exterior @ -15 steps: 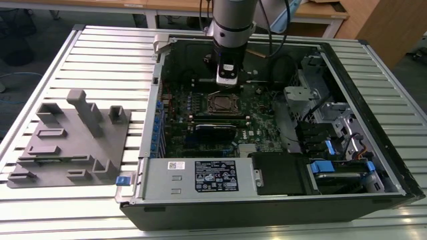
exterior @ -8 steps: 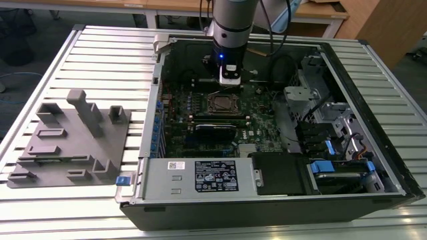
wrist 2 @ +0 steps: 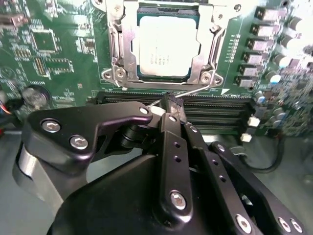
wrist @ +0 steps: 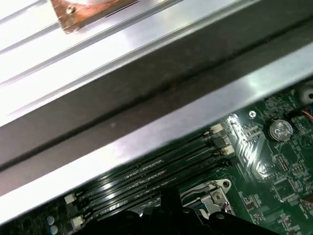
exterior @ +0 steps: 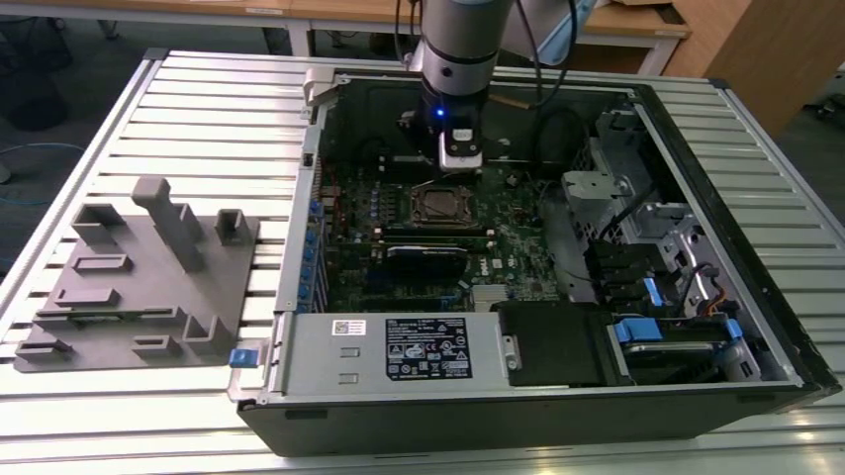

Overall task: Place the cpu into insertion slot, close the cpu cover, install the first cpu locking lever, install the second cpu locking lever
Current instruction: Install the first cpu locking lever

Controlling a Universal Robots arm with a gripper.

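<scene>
In the second wrist view the cpu (wrist 2: 168, 46) lies flat in the insertion slot (wrist 2: 166, 78), its silver top showing through the cut-out of the cpu cover (wrist 2: 120, 49), which is folded down over it. A thin wire locking lever (wrist 2: 198, 90) runs along the slot's near edge. My gripper (wrist 2: 172, 104) is shut, and its black fingertips rest against that wire. In the exterior view the gripper (exterior: 458, 163) hangs inside the open computer case just behind the insertion slot (exterior: 438, 205).
Long black memory slots (wrist 2: 220, 105) lie right beside the fingertips. The case wall (wrist: 146, 93) runs close behind them. A power supply (exterior: 396, 351) and drive cage (exterior: 660, 257) crowd the case. A grey fixture tray (exterior: 139, 277) sits at the exterior view's left.
</scene>
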